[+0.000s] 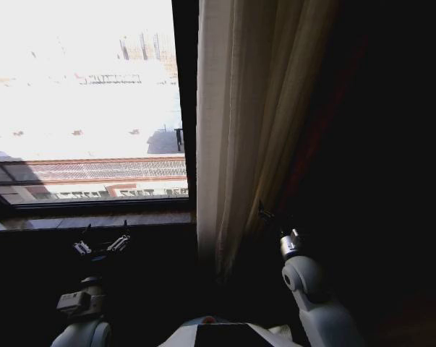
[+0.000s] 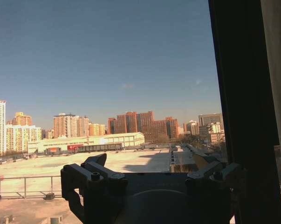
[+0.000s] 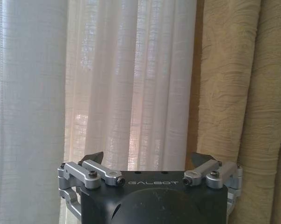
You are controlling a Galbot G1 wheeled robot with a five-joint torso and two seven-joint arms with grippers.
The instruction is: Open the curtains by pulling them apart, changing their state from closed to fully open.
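Observation:
The curtains (image 1: 236, 130) hang bunched in pleats just right of the bare window pane, and light comes through their left part. In the right wrist view the sheer white curtains (image 3: 131, 79) hang close ahead. My right gripper (image 3: 148, 157) faces them, open, with nothing between its fingers. In the head view this right gripper (image 1: 265, 214) sits low, against the curtains' right folds. My left gripper (image 1: 102, 246) is open below the window sill, left of the curtains. The left wrist view has it (image 2: 149, 161) aimed out through the glass, with a curtain edge (image 2: 277, 70) at the side.
A black window frame bar (image 1: 185, 108) stands between the glass and the curtains, also in the left wrist view (image 2: 243, 116). A heavier beige drape (image 3: 243, 79) hangs beside the sheer fabric. A dark sill (image 1: 95, 220) runs under the window. The far right is dark.

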